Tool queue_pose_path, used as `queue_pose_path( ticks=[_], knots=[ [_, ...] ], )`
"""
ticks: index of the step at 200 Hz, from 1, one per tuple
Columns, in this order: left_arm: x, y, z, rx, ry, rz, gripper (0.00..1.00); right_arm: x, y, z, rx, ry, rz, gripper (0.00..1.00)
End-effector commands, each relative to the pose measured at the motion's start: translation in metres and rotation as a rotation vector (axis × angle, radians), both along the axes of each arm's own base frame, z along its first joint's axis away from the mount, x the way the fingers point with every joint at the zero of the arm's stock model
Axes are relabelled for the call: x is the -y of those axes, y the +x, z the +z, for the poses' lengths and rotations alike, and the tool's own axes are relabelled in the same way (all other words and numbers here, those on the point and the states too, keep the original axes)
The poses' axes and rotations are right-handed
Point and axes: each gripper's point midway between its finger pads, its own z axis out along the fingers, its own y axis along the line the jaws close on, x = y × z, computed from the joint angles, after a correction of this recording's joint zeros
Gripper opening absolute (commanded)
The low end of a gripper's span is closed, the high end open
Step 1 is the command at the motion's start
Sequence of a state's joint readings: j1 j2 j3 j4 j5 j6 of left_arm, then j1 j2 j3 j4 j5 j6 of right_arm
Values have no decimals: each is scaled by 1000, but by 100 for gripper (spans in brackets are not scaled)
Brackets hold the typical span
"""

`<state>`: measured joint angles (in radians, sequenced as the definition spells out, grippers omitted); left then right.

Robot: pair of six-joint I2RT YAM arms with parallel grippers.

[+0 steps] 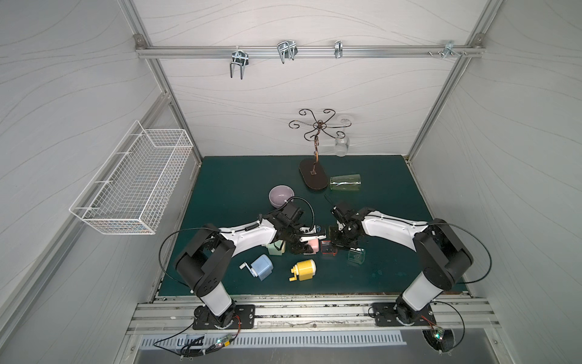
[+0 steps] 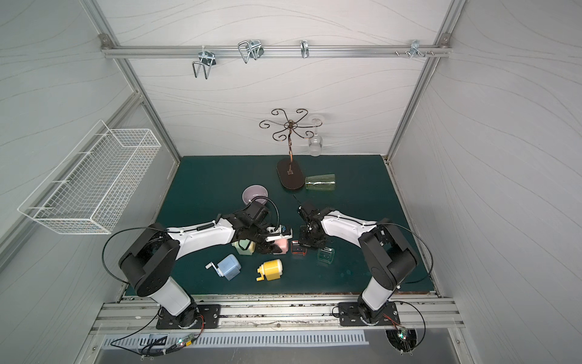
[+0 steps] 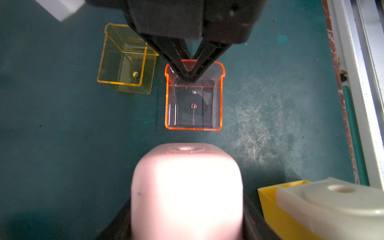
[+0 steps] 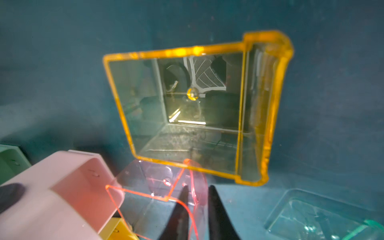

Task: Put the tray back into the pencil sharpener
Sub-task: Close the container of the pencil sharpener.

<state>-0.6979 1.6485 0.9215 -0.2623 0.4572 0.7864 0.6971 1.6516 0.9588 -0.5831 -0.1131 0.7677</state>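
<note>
Red-tinted clear plastic makes up the tray (image 3: 193, 108) that is to be returned. It is pinched by its curved front wall between the fingertips of the right claw (image 3: 188, 78), which are pressed together on that wall in the left wrist view. This end was probably chosen so that the rest of the tray is left free to enter the housing.

The pink sharpener (image 3: 187, 193) is clamped between the fingers of the left claw (image 1: 300, 248), and its open recess is turned toward the right claw. It is probably held this way so that it cannot slide when the tray is pushed in. The tray is placed between the two claws, close ahead of the left one. It is not yet inside, as a strip of green mat (image 3: 62, 128) is seen between tray and sharpener.

An amber tray (image 4: 207, 104) lies just beyond the right claw, and a clear greenish tray (image 4: 322, 216) is seen to its side. Both are judged to belong to other sharpeners. Whether the red tray rests on the mat cannot be told.
</note>
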Motion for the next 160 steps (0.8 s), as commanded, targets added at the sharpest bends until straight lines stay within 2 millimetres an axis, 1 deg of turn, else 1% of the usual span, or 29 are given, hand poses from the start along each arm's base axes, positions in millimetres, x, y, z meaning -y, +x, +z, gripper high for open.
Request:
queue_pose_path(
  ticks=[1, 49, 83, 116, 123, 147, 160],
  knots=[
    [16, 6, 13, 14, -63, -17, 0, -6, 0, 2, -4, 1, 16, 15],
    [26, 11, 18, 34, -83, -17, 0, -12, 0, 3, -10, 2, 33, 14],
    [26, 13, 17, 56, -72, -24, 0, -17, -4, 7, -21, 28, 58, 11],
    [26, 15, 18, 82, -68, -39, 0, -22, -8, 15, -26, 61, 115, 9],
    [26, 16, 19, 86, -69, -40, 0, -22, -9, 17, -26, 66, 128, 7],
    [27, 12, 20, 95, -74, -73, 0, -21, -12, 18, -24, 65, 181, 6],
    [28, 10, 22, 106, -81, -94, 0, -23, -11, 20, -20, 73, 209, 6]
  ],
)
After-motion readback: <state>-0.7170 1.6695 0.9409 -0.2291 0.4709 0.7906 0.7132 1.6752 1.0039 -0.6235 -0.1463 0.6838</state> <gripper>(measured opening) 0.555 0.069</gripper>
